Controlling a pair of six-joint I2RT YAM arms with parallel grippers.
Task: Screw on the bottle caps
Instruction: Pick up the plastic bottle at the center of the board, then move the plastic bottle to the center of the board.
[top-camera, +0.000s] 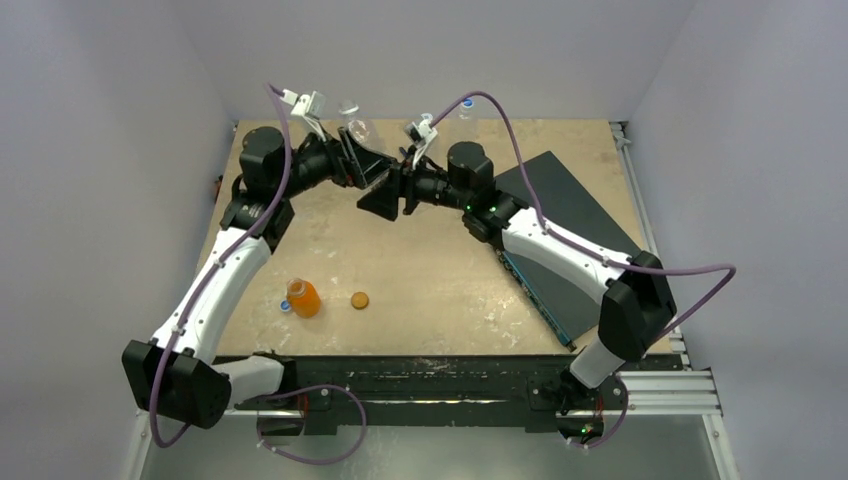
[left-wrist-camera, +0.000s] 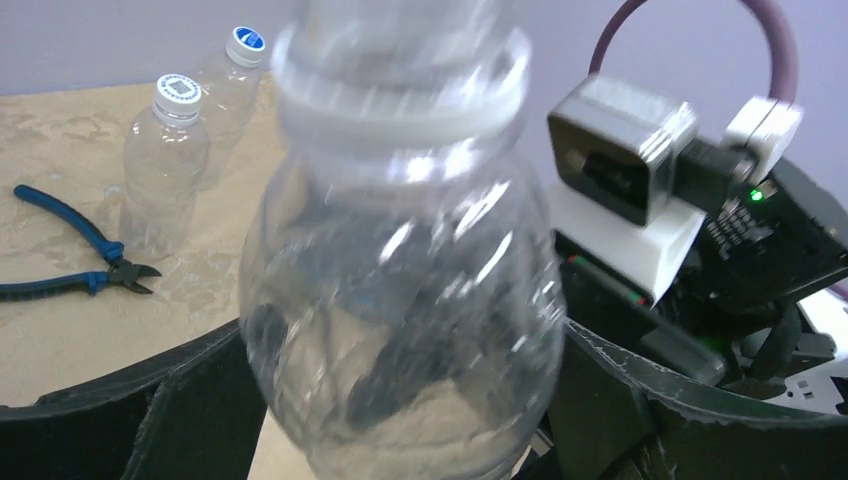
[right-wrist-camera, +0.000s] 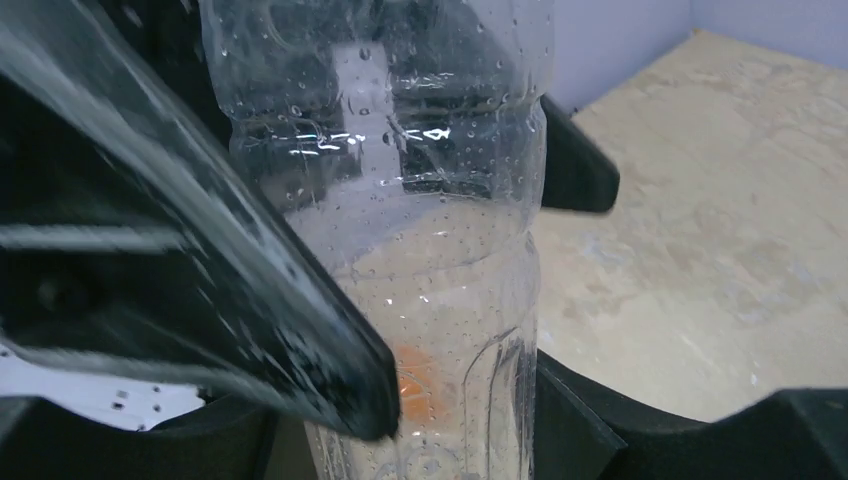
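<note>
Over the far middle of the counter (top-camera: 440, 290) the two arms meet around one clear bottle (left-wrist-camera: 400, 330), held up off the surface. The right fingers (right-wrist-camera: 250, 300) pinch its lower body, one on each side. The left fingers (left-wrist-camera: 150, 410) stand wide apart on either side of its shoulder, below the white neck ring. I cannot tell whether they press on it. The top of its neck is cut off from sight.

Two more clear bottles (left-wrist-camera: 165, 160) stand capped near the back edge, with blue-handled pliers (left-wrist-camera: 80, 260) lying just beside them. Near the front left sits the squat orange bottle (top-camera: 305, 298), uncapped. A small blue cap (top-camera: 286, 306) touches its left side, and a flat orange-brown cap (top-camera: 360, 299) lies near it on the right. A dark mat (top-camera: 570, 200) covers the right side.
</note>
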